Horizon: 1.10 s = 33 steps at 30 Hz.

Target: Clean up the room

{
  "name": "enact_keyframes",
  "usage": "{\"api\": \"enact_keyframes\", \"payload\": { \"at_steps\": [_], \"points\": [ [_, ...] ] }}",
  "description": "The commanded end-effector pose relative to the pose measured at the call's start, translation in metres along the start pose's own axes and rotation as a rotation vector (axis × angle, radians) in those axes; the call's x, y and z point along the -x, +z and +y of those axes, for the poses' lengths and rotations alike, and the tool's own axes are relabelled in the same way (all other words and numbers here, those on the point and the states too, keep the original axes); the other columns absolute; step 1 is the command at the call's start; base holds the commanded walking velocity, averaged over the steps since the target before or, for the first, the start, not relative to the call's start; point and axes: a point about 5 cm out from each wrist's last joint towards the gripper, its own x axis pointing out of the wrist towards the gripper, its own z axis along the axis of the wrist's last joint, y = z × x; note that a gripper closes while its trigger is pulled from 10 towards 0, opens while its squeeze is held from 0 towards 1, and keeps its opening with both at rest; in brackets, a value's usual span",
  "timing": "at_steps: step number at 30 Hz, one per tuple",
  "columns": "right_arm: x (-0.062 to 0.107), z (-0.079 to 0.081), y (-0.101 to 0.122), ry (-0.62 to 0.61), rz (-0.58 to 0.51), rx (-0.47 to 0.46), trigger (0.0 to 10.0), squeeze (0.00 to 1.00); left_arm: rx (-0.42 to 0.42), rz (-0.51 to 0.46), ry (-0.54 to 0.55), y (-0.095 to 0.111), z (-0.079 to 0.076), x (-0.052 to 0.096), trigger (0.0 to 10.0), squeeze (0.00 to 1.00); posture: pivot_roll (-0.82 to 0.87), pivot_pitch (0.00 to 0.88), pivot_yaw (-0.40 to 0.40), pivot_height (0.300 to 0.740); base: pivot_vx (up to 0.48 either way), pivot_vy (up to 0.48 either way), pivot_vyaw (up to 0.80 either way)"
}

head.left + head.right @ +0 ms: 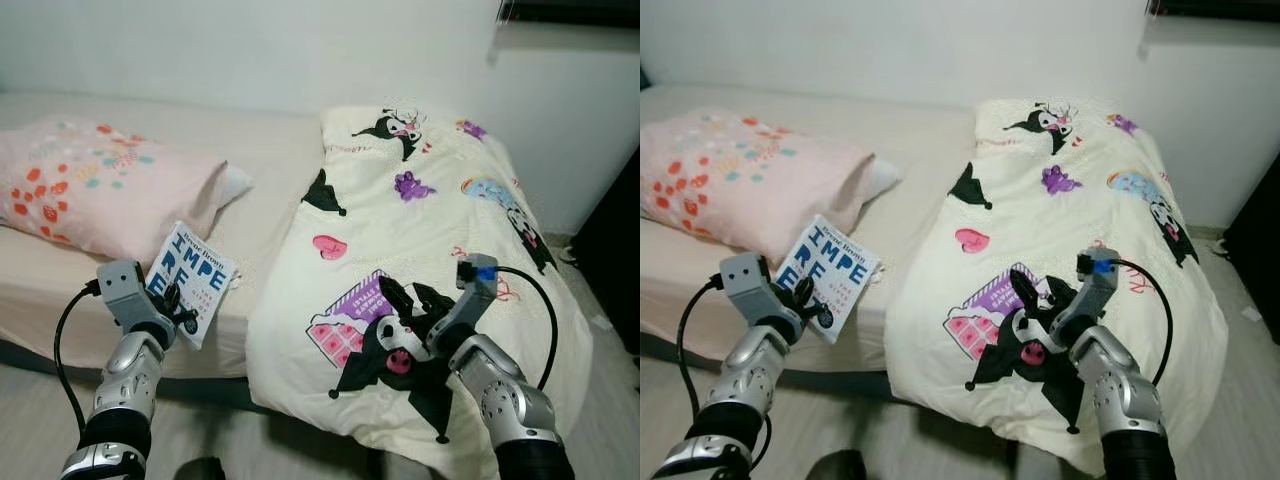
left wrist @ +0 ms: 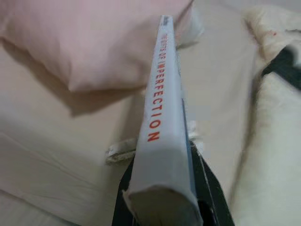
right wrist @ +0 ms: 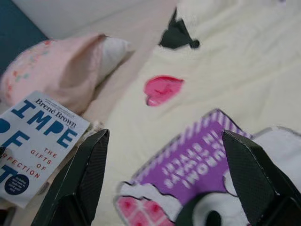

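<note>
Presently the left gripper [image 1: 178, 305] pinches a book [image 1: 192, 280] upright above the bed's [image 1: 262, 190] front edge, presumably for removal, while the right gripper [image 1: 408, 303] hovers, fingers spread, over the blanket [image 1: 430, 230].

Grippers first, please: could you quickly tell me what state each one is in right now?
Left gripper: shut on the white paperback book with blue lettering.
Right gripper: open, holding nothing, over the cream cartoon-print quilt.

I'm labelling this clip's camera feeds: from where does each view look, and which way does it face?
Left eye view: head camera, looking down at the bed; both arms show, left hand gripping the book.
Right eye view: same scene, slightly shifted.
Left wrist view: along its fingers, up the book's spine toward the pink pillow.
Right wrist view: between its open fingers over the blanket.
Both wrist views share book and pillow.
</note>
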Motion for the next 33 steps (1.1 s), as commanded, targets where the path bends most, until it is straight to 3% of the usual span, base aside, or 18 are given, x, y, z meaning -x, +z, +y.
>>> {"api": "enact_keyframes", "payload": {
  "at_steps": [1,3,5,8,12,16,21,24,33],
  "points": [
    [0.0,-0.002,0.003,0.001,-0.027,-0.001,10.0,0.0,0.028,-0.104,-0.034,0.017,0.0,-0.001,10.0,0.0,-0.01,0.011,-0.014,0.607,0.0,0.0,0.0],
    [-0.001,-0.001,0.006,0.011,-0.05,-0.001,10.0,0.0,0.121,-0.188,-0.117,0.027,-0.005,0.0,10.0,0.0,-0.01,0.011,-0.014,0.617,0.0,0.0,0.0],
    [-0.002,-0.001,0.006,0.013,-0.06,-0.001,10.0,0.0,0.155,-0.205,-0.146,0.029,-0.008,0.0,10.0,0.0,-0.01,0.011,-0.014,0.622,0.0,0.0,0.0],
    [-0.003,0.0,0.008,0.028,-0.074,0.001,10.0,0.0,0.288,-0.224,-0.317,0.036,-0.022,0.002,10.0,0.0,0.01,0.01,-0.019,0.637,0.0,0.0,0.0],
    [-0.002,0.001,0.006,0.032,-0.071,0.002,10.0,0.0,0.262,-0.173,-0.357,0.029,-0.026,0.003,10.0,0.0,0.01,0.011,-0.017,0.647,0.0,0.0,0.0],
    [-0.001,-0.003,-0.006,0.005,-0.038,0.001,10.0,0.0,0.188,-0.056,-0.256,0.002,-0.015,0.004,10.0,0.0,0.01,0.012,-0.012,0.667,0.0,0.0,0.0],
    [0.003,-0.011,-0.019,-0.033,0.001,0.006,10.0,0.0,0.181,0.021,-0.168,-0.021,0.002,0.011,10.0,0.0,0.01,0.014,-0.008,0.682,0.0,0.0,0.0],
    [0.012,-0.025,-0.038,-0.088,0.057,0.016,10.0,0.0,0.182,0.117,-0.093,-0.048,0.022,0.028,10.0,0.0,0.01,0.015,-0.001,0.697,0.0,0.0,0.0],
    [0.025,-0.039,-0.063,-0.151,0.129,0.008,10.0,0.0,0.2,0.178,0.008,-0.065,0.047,0.046,10.0,0.0,0.02,0.016,0.0,0.727,0.0,0.0,0.0]
  ]
}}
